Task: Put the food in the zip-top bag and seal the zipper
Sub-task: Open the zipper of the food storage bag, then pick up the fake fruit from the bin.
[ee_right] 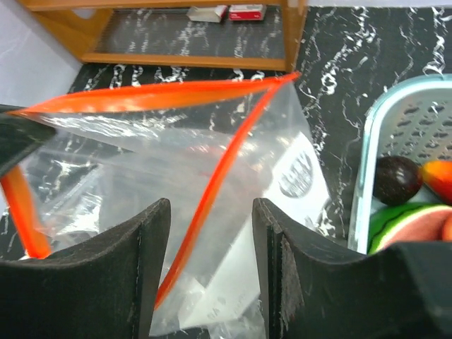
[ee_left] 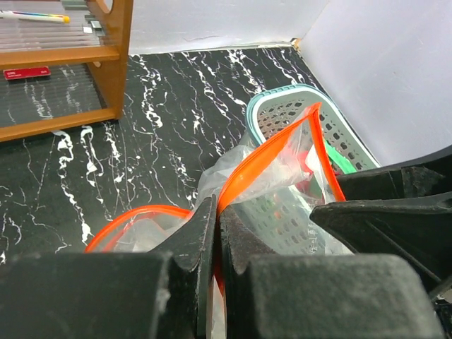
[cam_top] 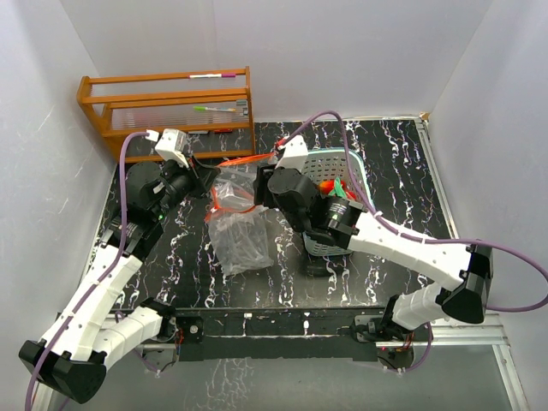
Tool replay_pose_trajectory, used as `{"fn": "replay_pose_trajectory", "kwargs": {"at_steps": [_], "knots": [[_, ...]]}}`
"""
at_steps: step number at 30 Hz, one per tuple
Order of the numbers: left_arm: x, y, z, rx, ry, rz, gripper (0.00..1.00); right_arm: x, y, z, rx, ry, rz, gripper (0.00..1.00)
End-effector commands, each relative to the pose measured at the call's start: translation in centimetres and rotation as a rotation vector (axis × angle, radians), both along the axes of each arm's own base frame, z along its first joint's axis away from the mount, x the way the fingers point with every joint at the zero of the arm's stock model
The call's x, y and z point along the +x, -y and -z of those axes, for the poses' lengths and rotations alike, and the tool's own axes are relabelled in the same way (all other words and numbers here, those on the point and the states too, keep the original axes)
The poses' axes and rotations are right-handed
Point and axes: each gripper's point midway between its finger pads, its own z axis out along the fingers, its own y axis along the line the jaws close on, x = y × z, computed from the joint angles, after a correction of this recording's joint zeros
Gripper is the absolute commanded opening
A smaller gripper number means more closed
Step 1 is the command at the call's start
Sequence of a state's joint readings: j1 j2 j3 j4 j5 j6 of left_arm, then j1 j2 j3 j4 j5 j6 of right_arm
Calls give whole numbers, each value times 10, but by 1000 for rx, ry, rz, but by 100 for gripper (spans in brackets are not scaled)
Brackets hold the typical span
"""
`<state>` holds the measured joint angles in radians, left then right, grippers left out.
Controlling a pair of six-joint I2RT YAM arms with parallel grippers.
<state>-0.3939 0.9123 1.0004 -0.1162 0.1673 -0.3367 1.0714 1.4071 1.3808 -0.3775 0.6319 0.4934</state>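
Observation:
The clear zip-top bag (cam_top: 238,231) lies mid-table, its mouth lifted and held open. Its red-orange zipper (ee_right: 152,97) shows in both wrist views. My left gripper (ee_left: 217,215) is shut on one side of the zipper strip (ee_left: 265,152) and holds it up. My right gripper (ee_right: 210,233) is open, with the other side of the strip running between its fingers, not pinched. The food sits in the pale teal basket (ee_right: 367,162): a dark maroon fruit (ee_right: 395,179), a red-orange piece (ee_right: 439,176) and a green and red piece (ee_right: 413,224).
A wooden rack (cam_top: 167,107) stands at the back left, with pens on its shelves and small red items beneath. The teal basket (cam_top: 358,175) sits right of the bag, partly under my right arm. White walls close in on three sides.

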Motion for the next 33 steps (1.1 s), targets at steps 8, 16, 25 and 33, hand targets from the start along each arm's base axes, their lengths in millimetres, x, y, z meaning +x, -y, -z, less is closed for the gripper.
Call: {"fn": "replay_pose_trajectory", "kwargs": {"at_steps": [8,16,25,33], "knots": [[-1,-26,-25,43,87,-113,0,4,60,25,-66,2,239,8],[-6,-45,-30,69,127,-193,0,8,89,9,-104,83,315,9],[0,-28,5,19,62,-139,0,-34,38,-27,-64,143,-197,66],[5,-19,12,2,43,-107,0,-22,107,-14,-57,81,169,66]]}}
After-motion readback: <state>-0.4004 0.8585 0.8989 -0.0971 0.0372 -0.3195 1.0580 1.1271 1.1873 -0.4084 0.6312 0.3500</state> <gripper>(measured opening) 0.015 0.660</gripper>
